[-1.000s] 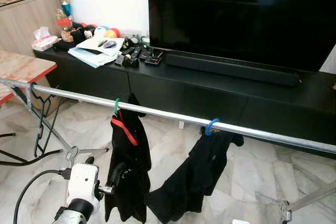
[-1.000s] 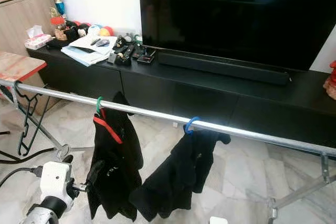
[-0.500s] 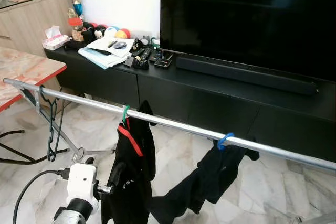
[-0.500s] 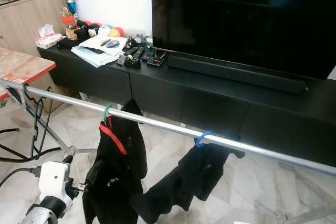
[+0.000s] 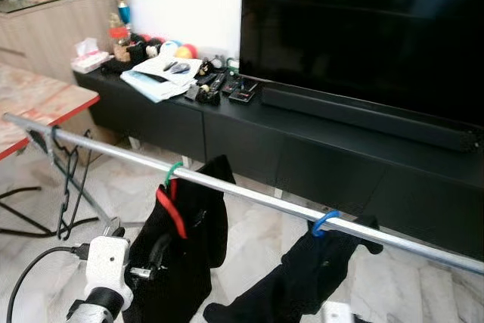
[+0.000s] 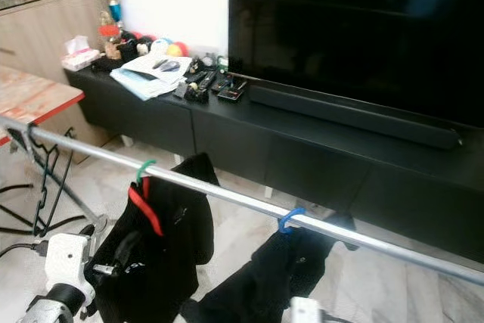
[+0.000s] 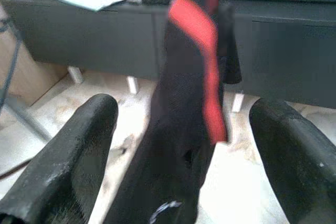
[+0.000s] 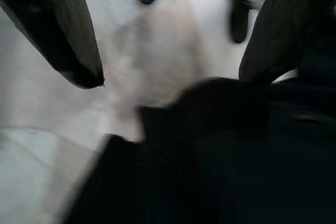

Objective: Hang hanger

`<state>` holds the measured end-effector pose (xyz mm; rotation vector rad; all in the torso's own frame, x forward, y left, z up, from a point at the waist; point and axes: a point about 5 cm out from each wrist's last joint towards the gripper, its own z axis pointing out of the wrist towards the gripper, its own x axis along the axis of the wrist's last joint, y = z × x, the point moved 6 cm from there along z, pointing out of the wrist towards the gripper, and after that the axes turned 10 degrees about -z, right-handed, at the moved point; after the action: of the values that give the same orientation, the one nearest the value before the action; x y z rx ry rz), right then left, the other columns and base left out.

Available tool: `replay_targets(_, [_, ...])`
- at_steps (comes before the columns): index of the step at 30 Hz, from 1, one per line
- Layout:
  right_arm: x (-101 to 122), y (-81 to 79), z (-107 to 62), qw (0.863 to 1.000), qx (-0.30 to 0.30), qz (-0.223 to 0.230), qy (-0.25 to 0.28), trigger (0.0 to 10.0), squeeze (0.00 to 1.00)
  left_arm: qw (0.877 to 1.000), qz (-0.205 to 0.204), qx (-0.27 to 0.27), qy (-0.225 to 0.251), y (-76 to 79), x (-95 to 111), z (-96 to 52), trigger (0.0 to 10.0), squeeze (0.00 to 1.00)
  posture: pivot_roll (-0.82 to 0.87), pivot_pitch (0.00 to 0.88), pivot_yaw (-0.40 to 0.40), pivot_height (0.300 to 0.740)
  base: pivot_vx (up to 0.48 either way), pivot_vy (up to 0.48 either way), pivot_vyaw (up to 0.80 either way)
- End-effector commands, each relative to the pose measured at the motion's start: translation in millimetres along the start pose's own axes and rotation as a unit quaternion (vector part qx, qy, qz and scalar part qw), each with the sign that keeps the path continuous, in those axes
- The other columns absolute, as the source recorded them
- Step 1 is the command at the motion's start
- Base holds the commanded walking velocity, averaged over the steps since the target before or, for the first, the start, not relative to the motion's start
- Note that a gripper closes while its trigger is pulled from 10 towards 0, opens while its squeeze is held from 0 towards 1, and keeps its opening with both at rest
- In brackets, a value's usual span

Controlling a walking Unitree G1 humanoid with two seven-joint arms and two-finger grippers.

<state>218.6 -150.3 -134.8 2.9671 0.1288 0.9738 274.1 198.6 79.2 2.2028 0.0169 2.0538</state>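
Observation:
A silver rail (image 5: 249, 197) crosses the scene. A green hanger hook (image 5: 173, 172) hangs on it with a black garment with a red stripe (image 5: 193, 225). Further right a blue hanger hook (image 5: 325, 221) carries another black garment (image 5: 302, 285). An empty black hanger (image 5: 66, 187) hangs near the rail's left end. My left gripper (image 5: 155, 253) is low, right against the red-striped garment (image 7: 194, 103), and stands open (image 7: 184, 111) with the cloth just ahead of its fingers. My right gripper (image 8: 168, 74) is open above black cloth (image 8: 226, 150); its white wrist (image 5: 333, 312) is under the blue hanger's garment.
Behind the rail stand a long black TV cabinet (image 5: 318, 149) and a large TV (image 5: 363, 28). Papers and remotes (image 5: 162, 77) lie on the cabinet's left part. A red-edged table (image 5: 38, 100) stands at the left. Rack legs (image 5: 83, 202) and a cable (image 5: 30, 281) lie on the marble floor.
The whole picture has shifted, so the camera has moved; rail and garments look closer. My left gripper stays at the red-striped garment. The right wrist has come into view at the bottom edge.

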Motion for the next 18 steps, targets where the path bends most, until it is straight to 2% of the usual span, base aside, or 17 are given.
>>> replay_targets(1, [-25, 7.9, -4.3, 0.999, -0.02, 0.001, -0.036, 10.0, 0.0, 1.0, 0.004, -0.014, 0.007, 4.9, 5, 2.2, 10.0, 0.0, 0.11, 0.019, -0.001, 0.74, 0.0, 0.0, 0.0])
replay_targets(3, [-22, -4.1, -3.3, 0.999, -0.015, 0.0, -0.035, 10.0, 0.0, 1.0, 0.012, -0.009, 0.008, -2.5, 8, 2.7, 10.0, 0.0, 0.12, 0.021, -0.001, 0.74, 0.0, 0.0, 0.0])
replay_targets(6, [-18, -14.2, -2.6, 0.999, -0.011, -0.001, -0.033, 10.0, 0.0, 1.0, 0.02, -0.001, 0.01, -12.0, 13, 3.7, 10.0, 0.0, 0.12, 0.021, -0.001, 0.74, 0.0, 0.0, 0.0])
replay_targets(8, [-11, -19.3, -1.1, 1.0, -0.011, -0.003, -0.029, 10.0, 0.0, 0.999, 0.029, 0.011, 0.012, -25.8, 18, 6.9, 10.0, 0.0, 0.12, 0.026, -0.003, 0.74, 0.0, 0.0, 0.0])
replay_targets(11, [-6, -22.1, -0.1, 1.0, -0.011, -0.004, -0.025, 10.0, 0.0, 0.999, 0.043, 0.018, 0.006, -35.0, 20, 10.8, 10.0, 0.0, 0.12, 0.028, -0.004, 0.74, 0.0, 0.0, 0.0])
replay_targets(15, [8, -41.7, 1.4, 1.0, -0.005, -0.006, -0.017, 10.0, 0.0, 0.996, 0.079, 0.022, -0.027, -47.7, 14, 25.2, 10.0, 0.0, 0.12, 0.029, -0.01, 0.74, 0.0, 0.0, 0.0])
replay_targets(17, [10, -48.1, 1.2, 1.0, -0.002, -0.007, -0.016, 10.0, 0.0, 0.996, 0.083, 0.021, -0.029, -48.9, 14, 29.3, 10.0, 0.0, 0.12, 0.029, -0.01, 0.74, 0.0, 0.0, 0.0])
replay_targets(18, [14, -57.5, 0.7, 1.0, 0.002, -0.008, -0.015, 10.0, 0.0, 0.996, 0.082, 0.023, -0.03, -51.7, 15, 35.1, 10.0, 0.0, 0.12, 0.028, -0.014, 0.74, 0.0, 0.0, 0.0])
